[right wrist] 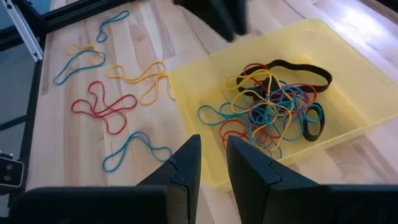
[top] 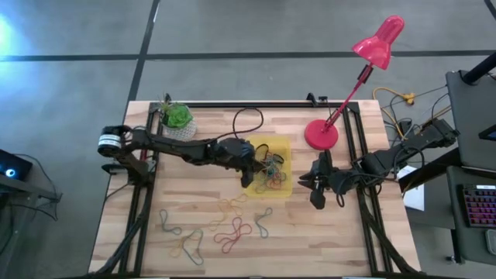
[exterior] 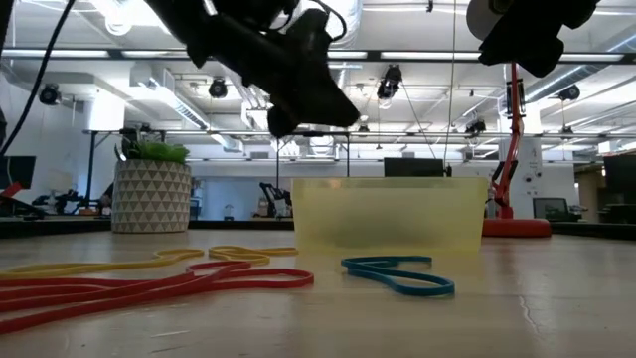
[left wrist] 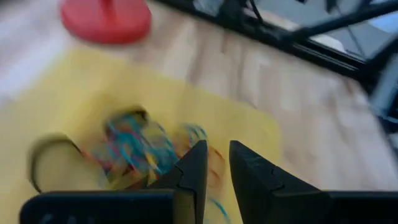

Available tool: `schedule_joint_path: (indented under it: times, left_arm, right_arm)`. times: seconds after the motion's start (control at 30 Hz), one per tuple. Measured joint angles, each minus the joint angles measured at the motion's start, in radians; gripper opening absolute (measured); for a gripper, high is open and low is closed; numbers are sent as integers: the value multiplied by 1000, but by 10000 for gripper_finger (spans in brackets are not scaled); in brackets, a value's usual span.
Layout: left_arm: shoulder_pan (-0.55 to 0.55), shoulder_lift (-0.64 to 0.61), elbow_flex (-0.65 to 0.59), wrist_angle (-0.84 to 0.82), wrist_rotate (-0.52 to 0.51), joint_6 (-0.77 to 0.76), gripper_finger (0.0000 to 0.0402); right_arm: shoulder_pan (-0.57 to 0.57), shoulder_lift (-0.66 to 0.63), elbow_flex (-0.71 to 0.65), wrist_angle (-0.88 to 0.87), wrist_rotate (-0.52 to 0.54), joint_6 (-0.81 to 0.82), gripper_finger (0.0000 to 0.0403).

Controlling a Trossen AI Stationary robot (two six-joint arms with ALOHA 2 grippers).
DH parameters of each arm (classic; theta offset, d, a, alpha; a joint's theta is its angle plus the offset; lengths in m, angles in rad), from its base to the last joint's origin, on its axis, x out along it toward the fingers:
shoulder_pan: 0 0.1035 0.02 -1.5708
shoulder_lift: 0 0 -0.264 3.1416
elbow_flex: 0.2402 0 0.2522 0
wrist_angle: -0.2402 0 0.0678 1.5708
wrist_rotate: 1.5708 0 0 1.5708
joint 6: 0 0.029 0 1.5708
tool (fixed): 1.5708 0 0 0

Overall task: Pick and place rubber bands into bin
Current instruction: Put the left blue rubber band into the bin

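Yellow translucent bin (exterior: 390, 214) sits mid-table, with the left gripper (exterior: 298, 94) hanging above its left end, finger gap not readable. Near the bin's front lies 1 blue rubber band (exterior: 397, 274); red bands (exterior: 149, 288) and yellow bands (exterior: 199, 257) spread to the left. White patterned plant pot (exterior: 151, 194) stands far left, red lamp base (exterior: 517, 227) far right.

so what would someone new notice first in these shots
Probably the pink desk lamp at the table's far right, then the yellow bin mid-table with a colourful tangle of rubber bands inside. The left gripper hovers over the bin, and more loose bands lie scattered on the near side of the wood.
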Motion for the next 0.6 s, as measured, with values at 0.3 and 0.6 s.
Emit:
schedule_joint_path:
  times: [0.3, 0.6]
  left_arm:
    - [-82, -203, -3, -357, 173, -184, 52]
    - [-321, -359, -16, -651, 64, -443, 52]
  right_arm:
    - [2, 0, -2, 0, -74, -7, 68]
    - [2, 18, -16, 9, -84, -73, 68]
